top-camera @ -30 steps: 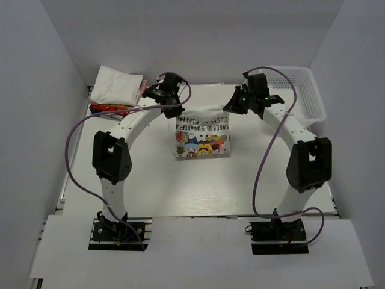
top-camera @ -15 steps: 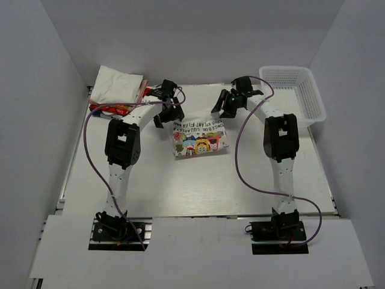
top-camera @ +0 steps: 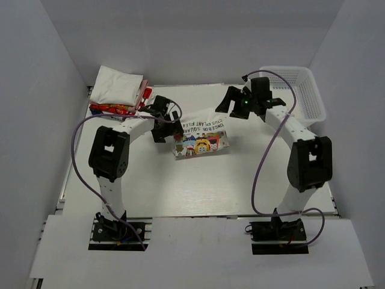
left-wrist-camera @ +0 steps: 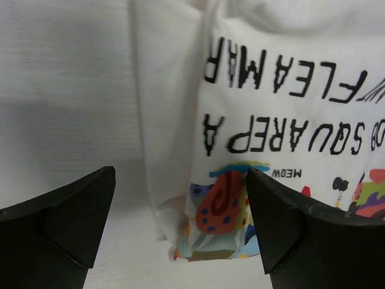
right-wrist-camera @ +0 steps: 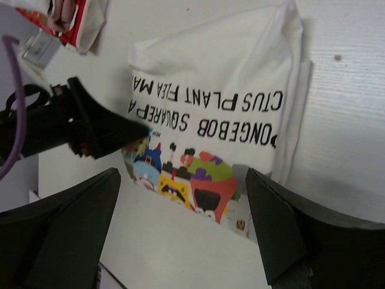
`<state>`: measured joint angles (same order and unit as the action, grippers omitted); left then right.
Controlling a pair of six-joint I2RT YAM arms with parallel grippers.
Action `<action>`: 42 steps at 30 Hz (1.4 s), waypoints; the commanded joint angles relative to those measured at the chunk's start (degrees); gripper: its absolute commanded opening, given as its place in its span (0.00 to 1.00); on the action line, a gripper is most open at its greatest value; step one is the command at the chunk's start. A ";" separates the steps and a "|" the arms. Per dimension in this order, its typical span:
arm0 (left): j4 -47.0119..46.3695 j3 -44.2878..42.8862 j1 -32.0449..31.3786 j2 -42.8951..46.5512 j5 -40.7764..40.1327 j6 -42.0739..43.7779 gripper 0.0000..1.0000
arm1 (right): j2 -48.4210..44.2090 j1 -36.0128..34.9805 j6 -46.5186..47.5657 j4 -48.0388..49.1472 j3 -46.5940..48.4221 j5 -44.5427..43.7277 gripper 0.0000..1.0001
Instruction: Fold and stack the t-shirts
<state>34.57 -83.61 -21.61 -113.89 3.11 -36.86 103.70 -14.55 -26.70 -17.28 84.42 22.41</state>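
A white folded t-shirt [top-camera: 201,135] with dark lettering and a bright cartoon print lies flat in the middle of the table. It also fills the left wrist view [left-wrist-camera: 271,108] and the right wrist view [right-wrist-camera: 222,102]. My left gripper [top-camera: 167,129] is open at the shirt's left edge, low over the table, and its jaws [left-wrist-camera: 180,223] straddle the shirt's printed corner without closing on it. My right gripper [top-camera: 230,101] hangs open above the shirt's far right side, with nothing between its jaws [right-wrist-camera: 183,229]. A stack of folded t-shirts [top-camera: 117,90], white on top and red beneath, sits at the back left.
A white mesh basket [top-camera: 301,90] stands at the back right, beside the right arm. Grey walls close in the table on three sides. The left gripper [right-wrist-camera: 90,126] and an edge of the stack [right-wrist-camera: 66,15] show in the right wrist view.
Both grippers went from shut on the shirt's far edge to open, letting it go. The shirt now lies folded on the table. The right gripper has stayed in about the same place.
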 commanded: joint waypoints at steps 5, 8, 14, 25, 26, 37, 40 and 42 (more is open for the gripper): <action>-11.72 2.68 0.42 -1.23 5.50 1.44 1.00 | -9.04 -0.66 2.70 3.13 -13.13 4.74 0.91; -11.10 1.35 0.42 -2.83 5.50 2.22 1.00 | -11.94 -0.31 3.32 2.78 -14.20 4.92 0.91; -16.02 0.48 -0.89 -4.23 13.13 14.78 0.44 | -16.42 0.13 3.23 2.51 -13.85 5.54 0.91; -6.62 -8.84 0.25 3.82 5.43 45.11 0.00 | -23.28 0.22 4.81 -0.03 -16.04 -3.07 0.91; -6.62 -8.85 0.25 4.98 3.93 46.78 0.00 | -23.37 0.39 4.99 -0.38 -16.04 -3.43 0.91; -1.78 -13.59 1.92 12.89 -15.76 64.01 0.00 | -23.10 0.66 5.16 -1.27 -16.22 -3.26 0.91; -2.84 -15.34 3.06 13.51 -20.33 67.62 0.00 | -22.75 0.57 5.17 -1.97 -15.87 -3.52 0.91; -2.84 -18.23 5.07 13.51 -21.04 69.89 0.00 | -22.93 0.57 5.34 -2.06 -15.96 -3.34 0.91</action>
<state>32.40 -97.23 -18.65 -103.28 -12.67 26.96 81.08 -14.22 -22.26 -18.96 67.92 19.22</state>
